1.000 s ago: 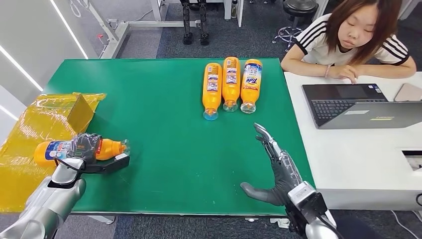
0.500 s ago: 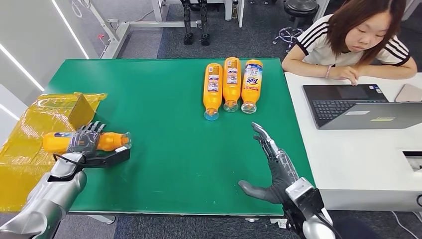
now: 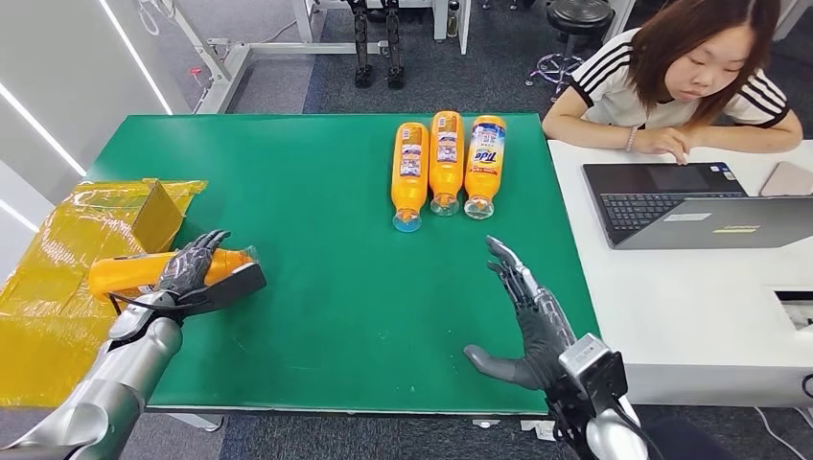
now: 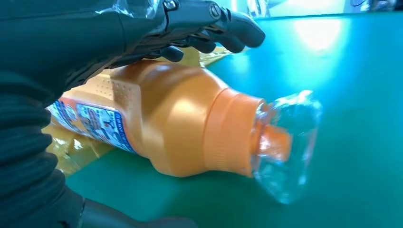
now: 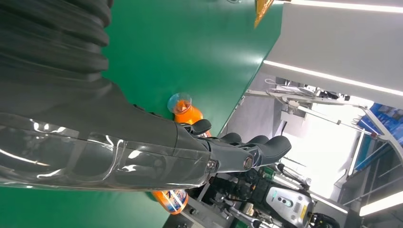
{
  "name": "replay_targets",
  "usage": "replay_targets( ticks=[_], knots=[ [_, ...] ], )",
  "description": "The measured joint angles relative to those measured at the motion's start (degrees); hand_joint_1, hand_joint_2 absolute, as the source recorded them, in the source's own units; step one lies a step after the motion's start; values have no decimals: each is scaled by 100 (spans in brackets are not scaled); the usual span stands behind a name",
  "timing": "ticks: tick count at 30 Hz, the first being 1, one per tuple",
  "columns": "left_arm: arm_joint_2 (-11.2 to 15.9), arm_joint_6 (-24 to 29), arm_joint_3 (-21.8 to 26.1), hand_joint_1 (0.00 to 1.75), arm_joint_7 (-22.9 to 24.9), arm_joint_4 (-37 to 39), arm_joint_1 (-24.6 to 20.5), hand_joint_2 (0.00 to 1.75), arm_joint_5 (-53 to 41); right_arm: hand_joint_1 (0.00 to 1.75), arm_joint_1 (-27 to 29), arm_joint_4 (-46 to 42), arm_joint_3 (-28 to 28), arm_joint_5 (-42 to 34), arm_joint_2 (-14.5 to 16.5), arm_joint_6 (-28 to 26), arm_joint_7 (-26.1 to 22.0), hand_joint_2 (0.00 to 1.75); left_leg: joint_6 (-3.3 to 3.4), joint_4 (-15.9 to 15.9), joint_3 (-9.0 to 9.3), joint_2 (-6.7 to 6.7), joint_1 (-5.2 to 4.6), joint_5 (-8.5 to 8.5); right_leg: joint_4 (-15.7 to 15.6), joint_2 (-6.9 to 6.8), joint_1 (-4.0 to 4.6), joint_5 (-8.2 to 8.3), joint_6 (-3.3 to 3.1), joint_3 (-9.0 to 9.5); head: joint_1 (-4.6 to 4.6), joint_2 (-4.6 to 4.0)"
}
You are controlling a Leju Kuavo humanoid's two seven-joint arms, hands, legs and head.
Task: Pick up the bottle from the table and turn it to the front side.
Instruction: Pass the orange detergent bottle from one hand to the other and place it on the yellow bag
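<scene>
Head view shows your left hand [image 3: 187, 273], fingers spread, resting over the orange bottle [image 3: 134, 271] lying at the green table's [image 3: 326, 287] left edge, likely releasing; right hand [image 3: 527, 326] hovers with fingers apart, holding nothing.

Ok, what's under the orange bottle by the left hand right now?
The orange bottle lies on its side: its capped end on the green table, its base over the yellow plastic sheet. The left hand covers its middle, so what lies beneath there is hidden.
</scene>
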Motion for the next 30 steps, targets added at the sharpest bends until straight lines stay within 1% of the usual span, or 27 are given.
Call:
replay_targets(
  ticks=[4,6,8,12,15,17,21,24,30],
  knots=[
    [-135,-14,123,0,-354,-65,44,175,548,0,-41,70,-50,-38,4,54,14,175,0,-1,0,-3,0,2,1,-5,1,0,0,1,1,0],
    [-259,-39,201,0,-660,-221,152,175,1145,0,-48,93,-88,-38,17,86,35,175,1,0,0,-2,0,3,0,-4,0,0,0,0,1,0],
    [-424,13,244,0,-884,-535,366,175,1787,0,-52,111,-122,-34,40,130,68,175,1,1,-3,-2,0,2,-1,-3,0,1,0,-2,1,0],
    [-783,470,182,0,-911,-1593,924,175,2629,0,-79,179,-143,-21,89,151,109,175,5,4,-16,2,-1,-1,-4,6,0,2,1,-12,3,0],
    [-976,914,-38,0,-917,-2538,1311,175,3200,0,-109,258,-145,-4,134,129,108,175,10,6,-20,3,-1,-8,-6,8,0,0,4,-17,1,0],
    [-1084,1090,-202,0,-960,-3123,1517,175,3539,0,-125,302,-145,-4,166,111,104,175,12,6,-22,0,0,-9,-7,5,0,-3,6,-18,1,0],
    [-1279,1193,-529,0,-1044,-4120,1838,175,3913,0,-129,373,-145,-14,225,28,57,175,15,6,-28,1,0,-12,-8,5,1,-3,7,-22,1,0],
    [-1395,1197,-782,0,-1040,-4663,1992,175,4011,0,-124,401,-145,-7,266,-20,14,175,16,6,-29,1,0,-12,-8,6,1,-3,7,-23,2,0],
    [-1450,1197,-996,0,-1036,-5157,2135,175,4064,0,-123,435,-145,-2,302,-48,7,175,16,6,-28,2,0,-12,-7,6,1,-3,7,-24,0,0]
  ],
)
